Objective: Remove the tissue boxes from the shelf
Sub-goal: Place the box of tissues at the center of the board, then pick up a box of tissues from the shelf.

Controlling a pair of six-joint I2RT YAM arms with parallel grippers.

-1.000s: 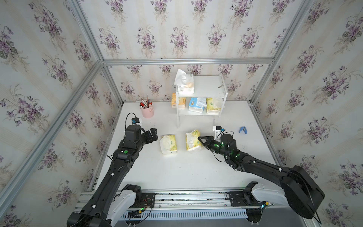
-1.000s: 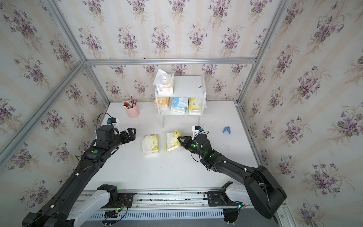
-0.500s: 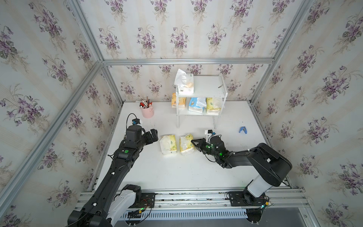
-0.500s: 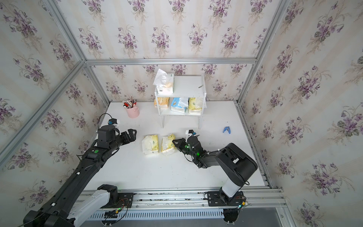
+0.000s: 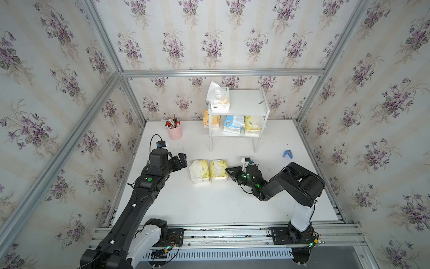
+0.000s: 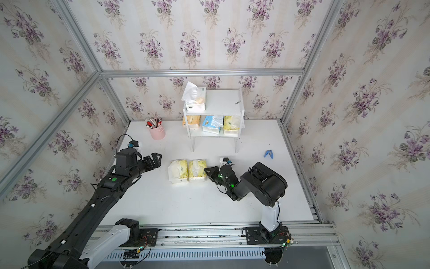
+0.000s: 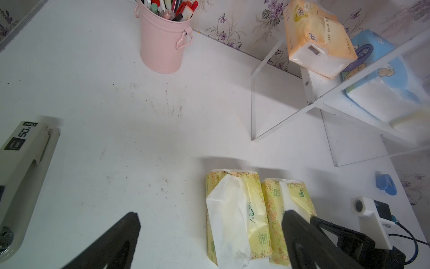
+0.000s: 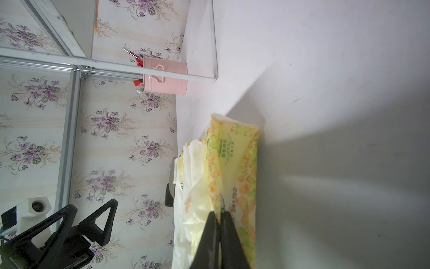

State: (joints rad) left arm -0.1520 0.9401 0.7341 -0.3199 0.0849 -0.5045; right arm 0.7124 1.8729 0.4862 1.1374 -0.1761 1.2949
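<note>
The white shelf [image 5: 244, 104] stands at the back of the table. A white tissue box [image 5: 218, 99] sits on its top board. On the lower board are an orange one [image 5: 211, 119], a light blue one [image 5: 233, 124] and a yellow one [image 5: 253, 125]. Two yellow-and-white tissue boxes [image 5: 199, 171] [image 5: 218, 170] lie side by side on the table. My right gripper [image 5: 226, 171] [image 8: 220, 213] is shut on the wrap of the right-hand one [image 8: 232, 163]. To their left my left gripper [image 5: 182, 160] [image 7: 210, 214] is open and holds nothing.
A pink pen cup [image 5: 174, 132] stands left of the shelf. A small blue clip [image 5: 287, 153] lies on the table at the right. The left wrist view shows a grey stapler [image 7: 21, 158] near the left arm. Metal frame rails edge the table.
My right gripper has pulled its yellow tissue box leftward until it lies against the other one, and that arm has folded in. The left arm has barely moved.
</note>
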